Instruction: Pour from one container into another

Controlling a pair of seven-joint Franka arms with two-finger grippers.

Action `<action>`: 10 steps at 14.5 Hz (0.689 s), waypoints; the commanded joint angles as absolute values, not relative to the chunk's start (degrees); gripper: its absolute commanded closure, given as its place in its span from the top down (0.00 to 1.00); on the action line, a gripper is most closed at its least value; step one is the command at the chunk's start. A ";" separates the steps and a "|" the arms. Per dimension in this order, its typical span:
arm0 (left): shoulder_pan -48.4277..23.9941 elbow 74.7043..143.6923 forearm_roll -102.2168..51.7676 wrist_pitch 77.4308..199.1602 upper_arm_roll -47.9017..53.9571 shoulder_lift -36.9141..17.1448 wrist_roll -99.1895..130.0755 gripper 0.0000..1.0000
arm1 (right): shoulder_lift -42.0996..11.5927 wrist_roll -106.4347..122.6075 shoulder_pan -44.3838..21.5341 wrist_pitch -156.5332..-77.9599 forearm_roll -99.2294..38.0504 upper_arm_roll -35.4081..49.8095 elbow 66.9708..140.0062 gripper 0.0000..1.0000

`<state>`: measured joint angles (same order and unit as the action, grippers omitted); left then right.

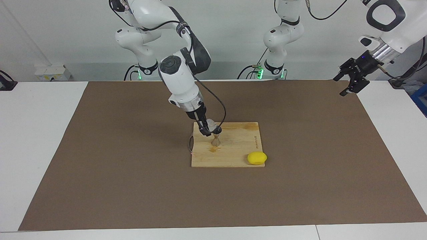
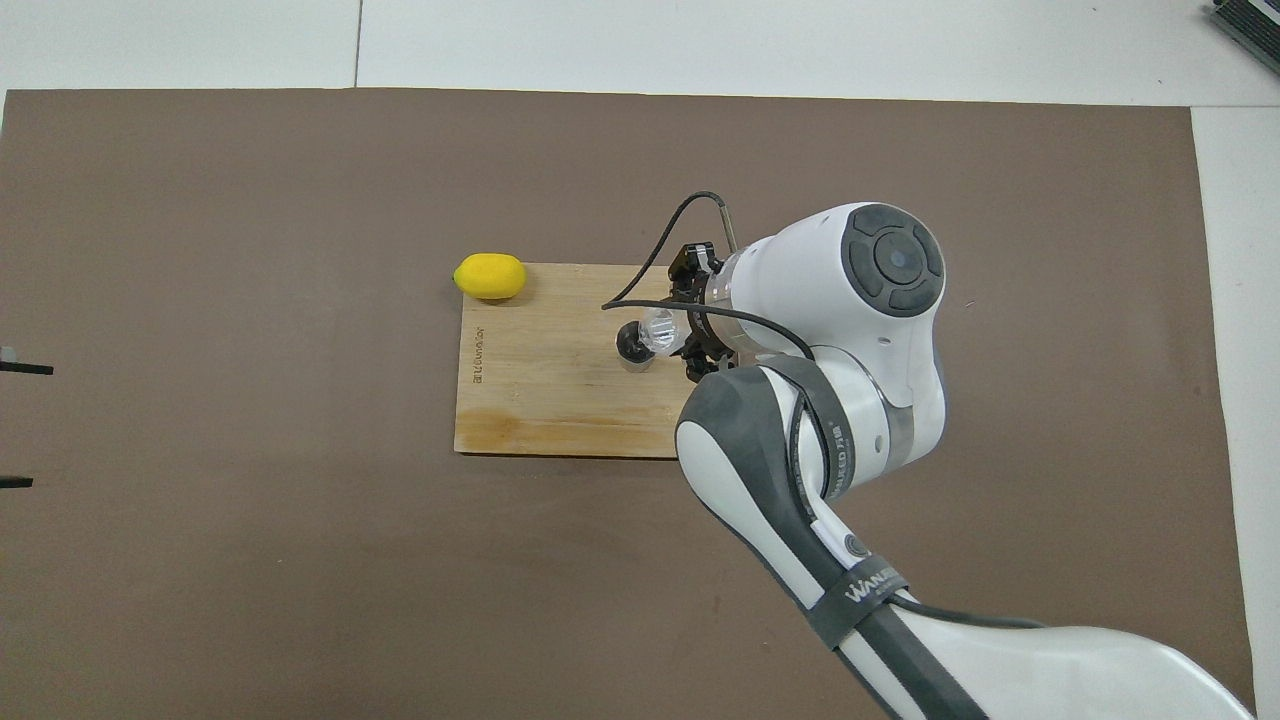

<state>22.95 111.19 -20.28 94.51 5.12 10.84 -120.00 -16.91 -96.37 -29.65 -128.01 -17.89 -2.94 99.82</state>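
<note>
Tumbler (image 1: 210, 125) first, in the facing view: the right gripper (image 1: 207, 129) has its jaws clamped on it, tipped steeply so its mouth sits over the top cup of the jigger (image 1: 216, 139). The jigger stands upright on the board (image 1: 233, 156), near the board's edge at the right arm's end and about midway across it. A lemon (image 1: 257, 158) lies on the board's corner farthest from the robots, toward the left arm's end, well apart from the pour. The left gripper (image 1: 350, 80) waits in the air, jaws wide, over the desk corner by its own base.

Overhead view: the tumbler (image 2: 661, 327) lies nearly on its side, its lip just beside and above the jigger (image 2: 633, 347); whether they touch I cannot tell. The right gripper (image 2: 693, 322) is largely hidden under its wrist. Only the tips of the left gripper (image 2: 20, 425) show at the picture's edge.

The pour looks under way. To do it well, keep the lip centred over the small cup, tilt slowly, and avoid nudging the jigger, which would tip easily on its narrow waist.
</note>
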 commanded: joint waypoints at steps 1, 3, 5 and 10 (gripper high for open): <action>21.89 110.39 -16.71 97.10 5.27 11.25 -110.08 1.00 | -17.40 -98.26 -29.62 -126.48 -13.72 -2.90 98.44 0.00; 21.88 110.57 -14.25 99.04 6.23 11.25 -101.03 1.00 | -17.40 -98.17 -29.71 -126.21 -13.27 -2.90 98.44 0.00; 21.88 111.09 -13.02 101.06 7.73 11.25 -94.43 1.00 | -17.40 -98.26 -29.71 -126.21 -12.48 -2.90 98.44 0.00; 21.88 110.21 -7.82 103.01 12.48 10.55 -72.89 1.00 | -17.40 -98.26 -30.76 -126.65 -12.22 -2.90 98.44 0.00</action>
<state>22.69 110.85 -10.08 102.03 11.78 11.03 -80.40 -16.92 -96.40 -29.96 -127.36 -14.22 -2.92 99.77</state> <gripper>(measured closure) 0.000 0.493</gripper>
